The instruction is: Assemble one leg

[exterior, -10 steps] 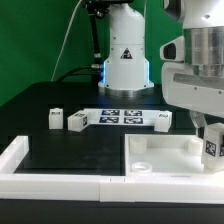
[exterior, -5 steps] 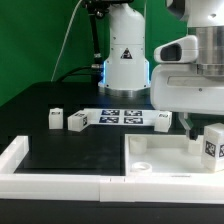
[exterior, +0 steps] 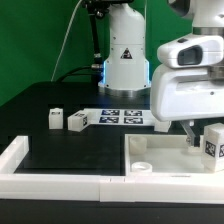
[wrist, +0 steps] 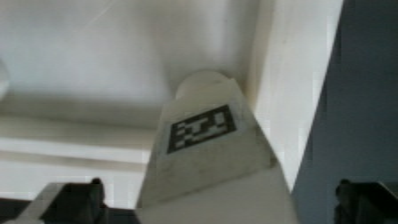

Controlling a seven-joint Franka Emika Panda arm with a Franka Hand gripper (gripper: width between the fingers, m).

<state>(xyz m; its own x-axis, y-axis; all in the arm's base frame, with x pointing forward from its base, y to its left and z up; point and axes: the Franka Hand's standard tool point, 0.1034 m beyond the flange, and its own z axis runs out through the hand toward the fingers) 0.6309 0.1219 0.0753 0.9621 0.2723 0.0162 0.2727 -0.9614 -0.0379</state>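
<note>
Here the gripper (exterior: 199, 133) hangs over the table's front corner on the exterior view's right, above the white panel (exterior: 160, 152) that lies there. The leg (exterior: 212, 141) is upright over the panel's right end, its marker facing the camera, just beside the one dark finger in sight. In the wrist view it runs between both fingers (wrist: 75, 203), and a thin gap seems to show on each side. The picture is blurred, but they are open and do not pinch it. A second leg (exterior: 55, 119) and a third leg (exterior: 77, 121) stand mid-table, nearer the edge on the exterior view's left, beside the marker board (exterior: 120, 116).
</note>
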